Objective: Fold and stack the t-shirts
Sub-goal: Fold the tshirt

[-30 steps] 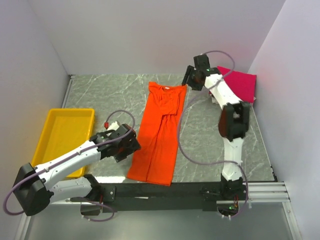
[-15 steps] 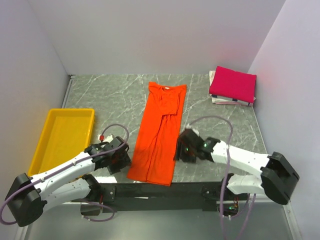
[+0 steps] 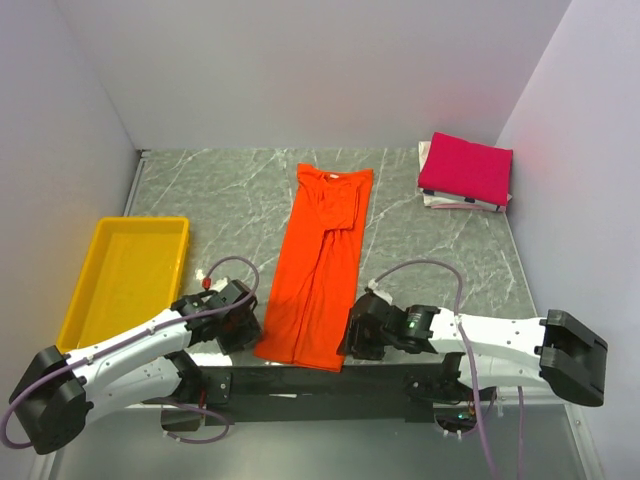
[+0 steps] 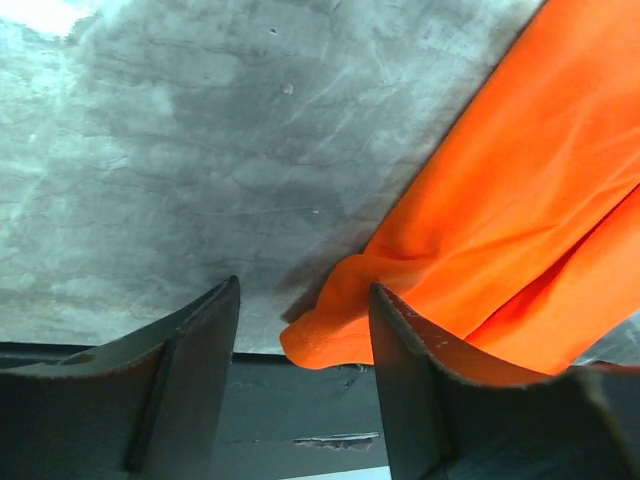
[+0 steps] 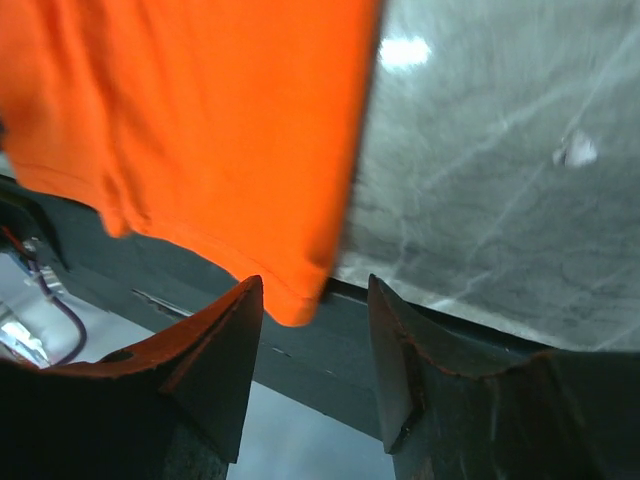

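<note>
Orange cloth is lying in a long folded strip: the orange t-shirt (image 3: 318, 265) is running from near the table's (image 3: 210, 190) far edge to its near edge. I am watching the left gripper (image 4: 305, 300) at its near left corner and the right gripper (image 5: 315, 290) at its near right corner, both released, cloth between unpinched. The magenta t-shirt (image 3: 466, 168) is sitting folded in the far right corner, the yellow tray (image 3: 142, 220) along the left edge.

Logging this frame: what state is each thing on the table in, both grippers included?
orange t-shirt: folded into a long strip, lying flat, near hem overhanging the table edge.
magenta t-shirt: folded, lying at the far right corner.
yellow tray: empty.
left gripper: open, astride the orange t-shirt's near-left corner.
right gripper: open, astride its near-right corner.
</note>
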Robot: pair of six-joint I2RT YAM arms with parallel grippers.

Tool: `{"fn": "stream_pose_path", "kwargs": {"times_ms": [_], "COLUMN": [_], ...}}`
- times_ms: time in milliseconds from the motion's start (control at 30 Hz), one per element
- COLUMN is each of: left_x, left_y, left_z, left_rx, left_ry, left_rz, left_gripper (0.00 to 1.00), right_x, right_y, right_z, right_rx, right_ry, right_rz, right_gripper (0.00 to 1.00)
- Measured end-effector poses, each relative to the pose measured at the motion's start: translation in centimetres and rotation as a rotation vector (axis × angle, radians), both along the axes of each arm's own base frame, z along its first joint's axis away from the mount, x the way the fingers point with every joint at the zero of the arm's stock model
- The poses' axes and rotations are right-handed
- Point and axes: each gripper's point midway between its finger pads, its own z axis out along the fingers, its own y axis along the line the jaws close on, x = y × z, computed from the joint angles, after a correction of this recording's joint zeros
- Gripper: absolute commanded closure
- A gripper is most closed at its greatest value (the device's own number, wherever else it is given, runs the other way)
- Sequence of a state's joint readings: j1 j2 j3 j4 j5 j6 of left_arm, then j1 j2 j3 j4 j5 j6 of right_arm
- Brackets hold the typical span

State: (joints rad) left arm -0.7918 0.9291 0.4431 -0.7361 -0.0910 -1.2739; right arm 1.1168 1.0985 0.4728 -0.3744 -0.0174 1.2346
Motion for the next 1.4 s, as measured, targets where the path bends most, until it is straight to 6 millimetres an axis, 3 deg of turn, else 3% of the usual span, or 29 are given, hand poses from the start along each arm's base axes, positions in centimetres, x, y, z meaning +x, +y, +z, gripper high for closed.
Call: {"fn": "stream_pose_path", "kwargs": {"times_ms": [367, 600, 833, 1167, 1400], "left_x": [-0.5, -0.8, -1.1, -0.8, -1.6], "left_y": [-0.9, -0.9, -0.9, -1.4, -1.0], "left_z": [-0.2, -0.2, 0.0, 1.1, -0.2], "left_rx": [-0.047, -0.075, -0.134, -0.200, -0.167], "left_ry": [-0.007, -0.026, -0.067, -0.120, -0.081], "left_rz": [-0.020, -0.021, -0.029, -0.022, -0.031], "left_gripper": [0.49, 0.54, 0.57, 0.50, 0.64], "right_x": [-2.3, -2.9, -3.3, -3.5, -3.6], "right_y": [0.9, 1.7, 2.4, 2.7, 2.7], "right_z": [-1.2, -1.4, -1.6, -1.7, -1.8], "right_rx": [0.038, 0.068, 0.095, 0.117, 0.117], "right_ry": [0.075, 0.105, 0.128, 0.143, 0.146], "right_rz": [-0.005, -0.016, -0.022, -0.028, -0.025], "right_gripper": [0.48, 0.61, 0.64, 0.70, 0.76]}}
